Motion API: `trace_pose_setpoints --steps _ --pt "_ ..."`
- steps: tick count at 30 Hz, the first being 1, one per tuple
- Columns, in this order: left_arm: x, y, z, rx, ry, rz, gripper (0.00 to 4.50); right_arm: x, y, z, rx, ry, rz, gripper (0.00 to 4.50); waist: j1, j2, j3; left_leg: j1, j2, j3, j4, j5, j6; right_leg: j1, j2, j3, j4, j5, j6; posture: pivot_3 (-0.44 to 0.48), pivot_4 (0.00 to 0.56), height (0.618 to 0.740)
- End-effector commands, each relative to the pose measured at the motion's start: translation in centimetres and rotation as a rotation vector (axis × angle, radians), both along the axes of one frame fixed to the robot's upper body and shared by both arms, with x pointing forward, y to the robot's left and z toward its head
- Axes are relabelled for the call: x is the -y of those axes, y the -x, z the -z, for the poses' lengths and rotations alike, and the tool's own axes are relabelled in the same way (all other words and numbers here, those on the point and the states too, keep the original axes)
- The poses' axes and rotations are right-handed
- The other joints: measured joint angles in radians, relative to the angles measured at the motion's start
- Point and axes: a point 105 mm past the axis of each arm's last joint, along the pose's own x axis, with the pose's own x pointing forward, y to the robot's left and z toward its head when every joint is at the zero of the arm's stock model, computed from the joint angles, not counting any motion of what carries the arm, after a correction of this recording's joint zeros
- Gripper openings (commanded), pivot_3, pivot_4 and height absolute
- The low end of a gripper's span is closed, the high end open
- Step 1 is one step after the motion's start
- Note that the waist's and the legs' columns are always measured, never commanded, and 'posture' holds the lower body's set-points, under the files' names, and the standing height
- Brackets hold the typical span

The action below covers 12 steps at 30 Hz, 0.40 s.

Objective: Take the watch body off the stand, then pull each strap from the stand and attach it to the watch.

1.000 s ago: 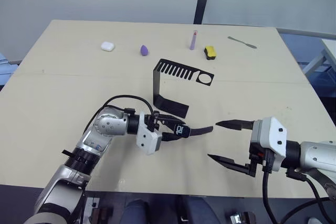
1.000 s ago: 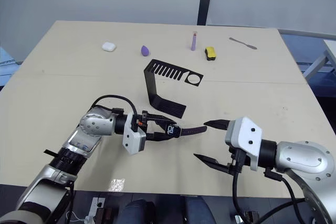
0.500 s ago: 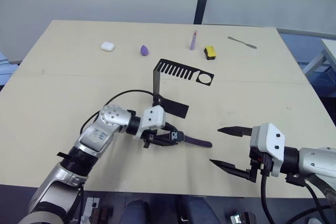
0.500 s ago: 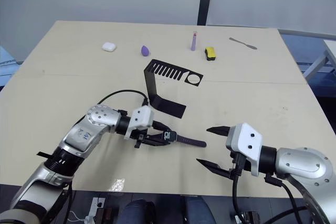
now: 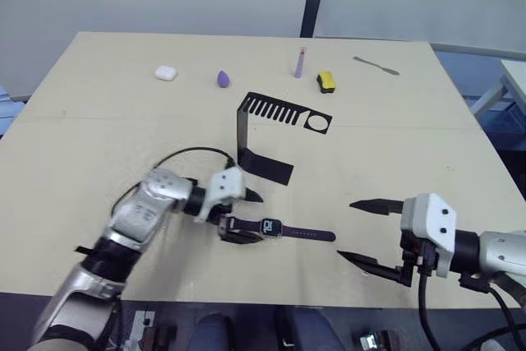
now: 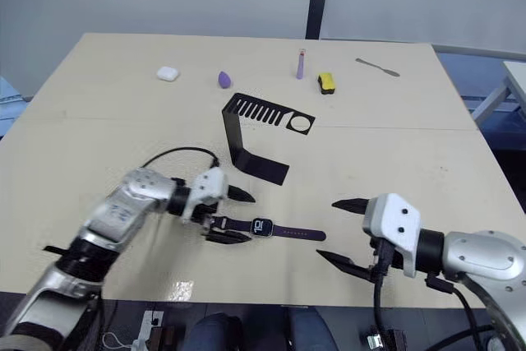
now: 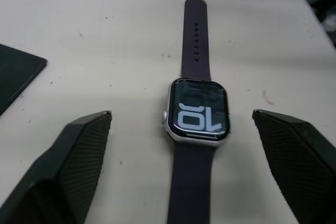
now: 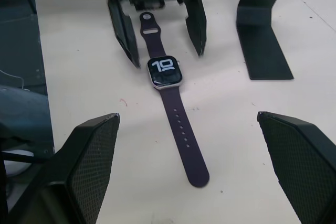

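Watch (image 5: 271, 227) now released from left gripper (image 5: 241, 216)

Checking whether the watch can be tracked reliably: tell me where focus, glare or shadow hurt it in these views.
Left wrist view: watch body sharp, digits legible, faint screen sheen, near fingers soft. Right wrist view: watch crisp, left gripper blurred. Left eye view: even light, soft shadows, table without glare.

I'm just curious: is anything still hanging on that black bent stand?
No. The stand is bare: its comb slots and round hole hold nothing. The watch body lies on the table with both straps attached.
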Motion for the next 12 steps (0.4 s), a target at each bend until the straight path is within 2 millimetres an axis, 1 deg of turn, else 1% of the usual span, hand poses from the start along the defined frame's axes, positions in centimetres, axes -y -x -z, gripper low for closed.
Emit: trace_pose_setpoints --steps 1,3,4,5,7,8,12 --pt "-3.2 1.8 -3.9 -0.002 0.077 0.051 4.45 0.8 0.9 -1.4 -0.019 -0.02 -0.031 4.5 -0.002 0.0 0.0 0.0 0.0 0.0 0.0 0.0 0.0 0.0 0.0 0.0 0.0 0.0 0.0 0.0 0.15 0.74" --pt "-5.9 2.3 -5.1 -0.055 0.051 0.007 4.45 1.6 1.2 -1.9 -0.036 -0.023 -0.023 4.5 -0.001 0.0 0.0 0.001 0.0 0.0 0.0 0.0 0.0 0.001 0.0 0.0 0.0 0.0 0.0 0.0 0.15 0.74" --pt "-6.7 2.6 -5.6 -0.071 0.039 -0.009 4.45 2.0 1.3 -2.1 -0.041 -0.023 -0.017 4.5 -0.001 0.0 0.0 0.001 0.0 0.0 0.0 0.0 0.0 0.001 0.0 0.0 0.0 0.0 0.0 0.0 0.15 0.74" --pt "-8.4 3.0 -6.2 -0.077 0.009 -0.035 4.45 2.6 1.4 -2.4 -0.052 -0.019 -0.01 4.5 0.0 0.0 0.0 0.001 0.0 0.0 0.0 0.0 0.0 0.001 0.0 0.0 -0.001 0.0 0.0 0.0 0.15 0.74" --pt "-10.8 3.3 -7.1 -0.059 -0.044 -0.087 4.45 3.7 1.7 -2.8 -0.072 -0.007 0.002 4.5 0.0 0.0 0.0 0.001 0.0 -0.001 -0.001 0.0 0.0 0.001 0.0 -0.001 -0.002 0.0 0.0 0.0 0.15 0.74" --pt "-11.5 3.4 -7.4 -0.052 -0.063 -0.108 4.45 4.2 1.8 -2.9 -0.081 -0.003 0.01 4.5 0.0 0.0 0.0 0.001 0.0 -0.001 -0.001 -0.001 0.0 0.001 0.0 -0.001 -0.002 0.0 -0.001 0.0 0.15 0.74" --pt "-12.9 3.5 -7.3 -0.024 -0.122 -0.144 4.45 5.7 1.8 -3.4 -0.084 0.022 0.024 4.5 0.005 -0.001 0.0 0.001 -0.001 -0.001 -0.001 -0.001 0.002 0.003 -0.001 -0.001 -0.004 0.0 0.0 0.0 0.15 0.74"
